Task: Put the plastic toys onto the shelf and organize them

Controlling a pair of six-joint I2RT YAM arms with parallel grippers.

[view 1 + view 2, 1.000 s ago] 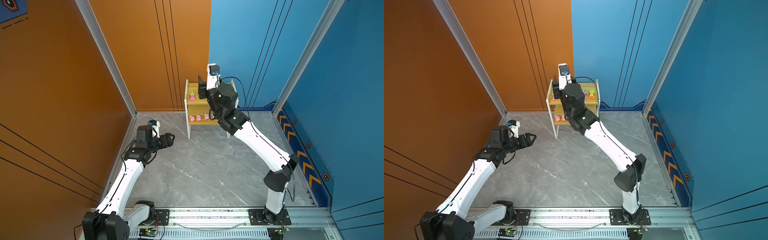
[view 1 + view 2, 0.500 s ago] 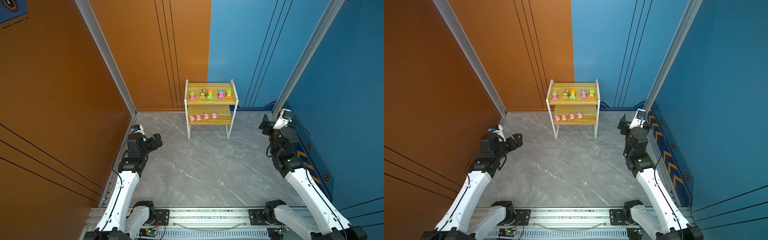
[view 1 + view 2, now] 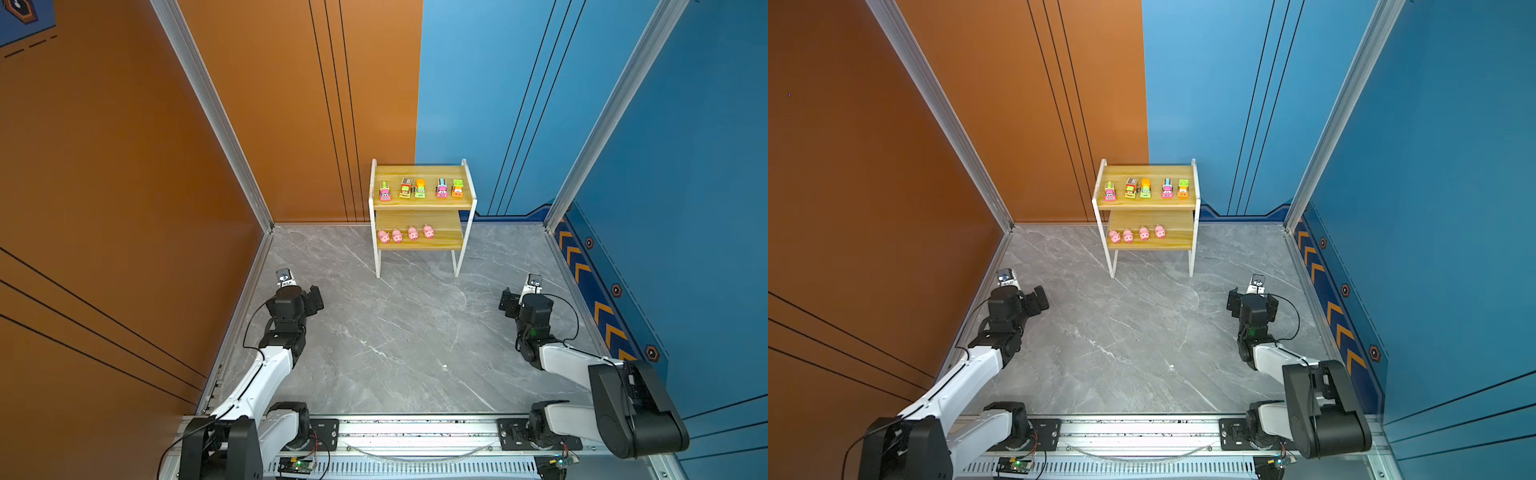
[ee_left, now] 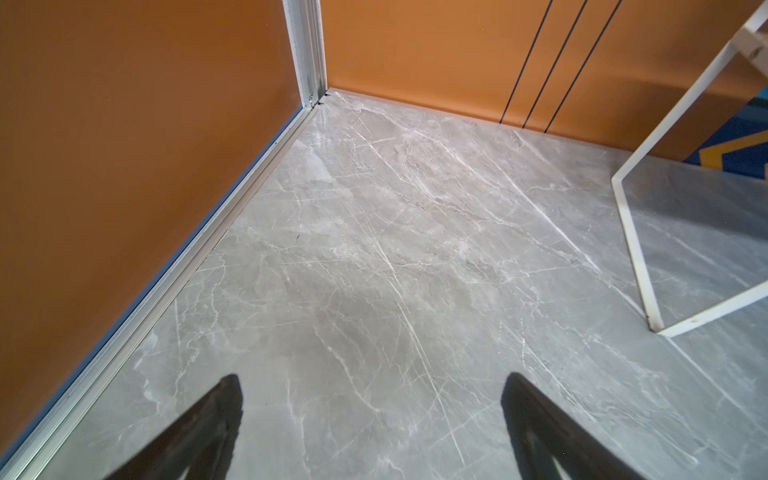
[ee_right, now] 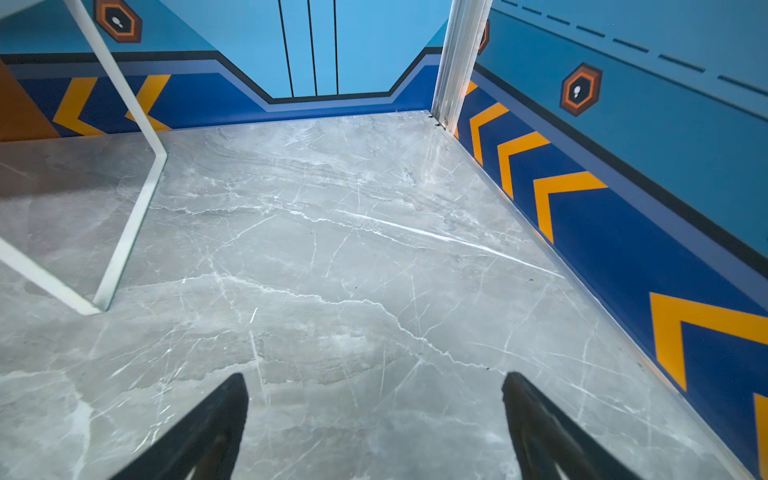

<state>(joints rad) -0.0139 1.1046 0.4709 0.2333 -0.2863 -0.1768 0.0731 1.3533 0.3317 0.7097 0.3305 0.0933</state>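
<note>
The left pincer and right pincer are hanging wide apart, empty; bumping the shelf far ahead might be spilling the toys.

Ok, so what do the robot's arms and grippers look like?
The left arm and right arm have white links joined by bulky black joint housings, with thin black cables looping beside them. A small green light glows near the right wrist. Each wrist carries a small silver-white camera. The left gripper and right gripper have black fingers tapering to points.
</note>
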